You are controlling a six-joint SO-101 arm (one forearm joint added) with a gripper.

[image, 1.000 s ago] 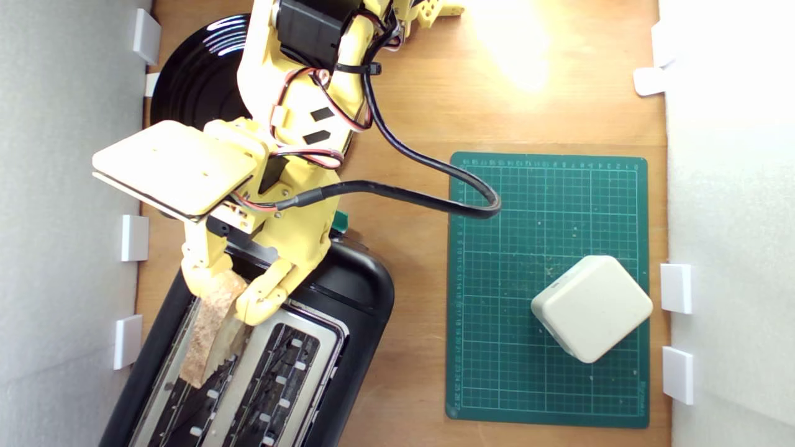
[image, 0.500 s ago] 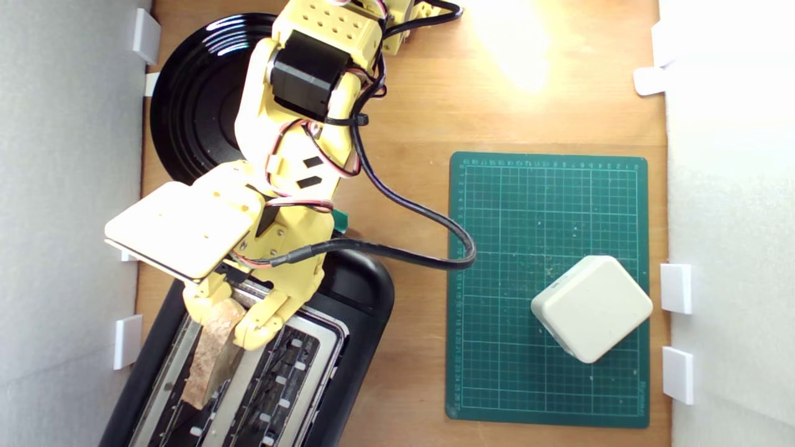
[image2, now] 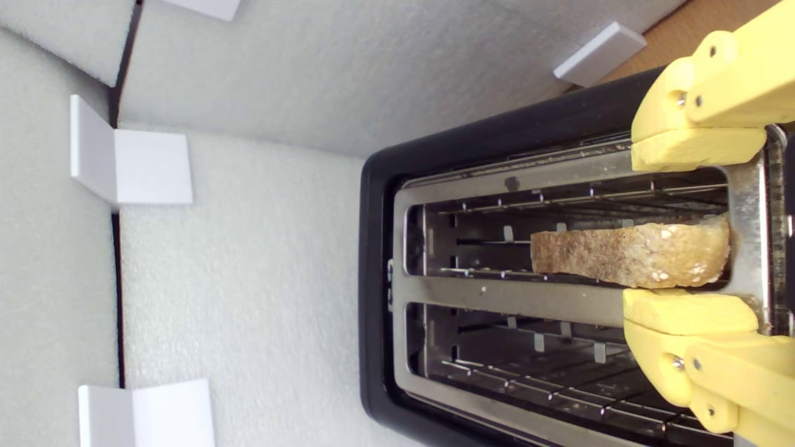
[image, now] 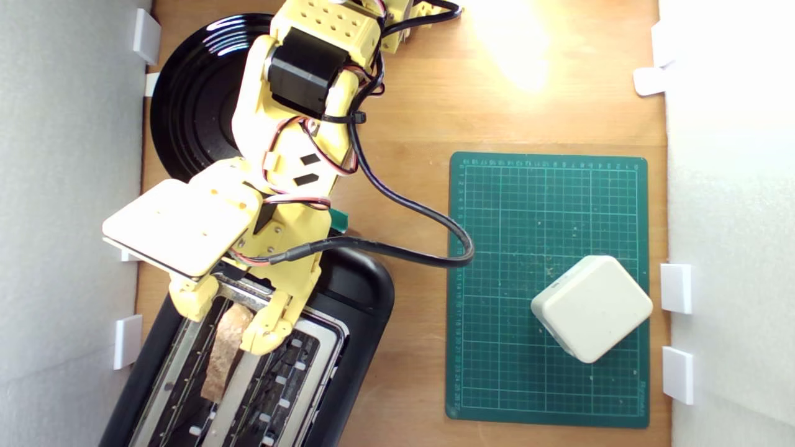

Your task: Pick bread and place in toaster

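The bread (image: 227,351) stands on edge, crust up, sunk into the toaster's slot nearer the exterior view's left. The black toaster (image: 363,298) with its silver top plate lies at the lower left of the exterior view. My yellow gripper (image: 228,320) hovers just over that slot, open, one finger on each side of the bread's near end and apart from it. In the wrist view the bread (image2: 627,254) rests inside the slot of the toaster (image2: 497,298), and the gripper (image2: 646,226) straddles it with the fingers (image2: 689,310) spread. The second slot holds nothing.
A glossy black plate (image: 186,93) sits behind the arm. A green cutting mat (image: 546,205) carries a cream-white block (image: 591,308) at the exterior view's right. White foam walls with white brackets (image: 127,341) flank the wooden table, close to the toaster's left side.
The gripper came down over the toaster with the bread, then opened. The bread dropped from between the fingers deeper into the slot.
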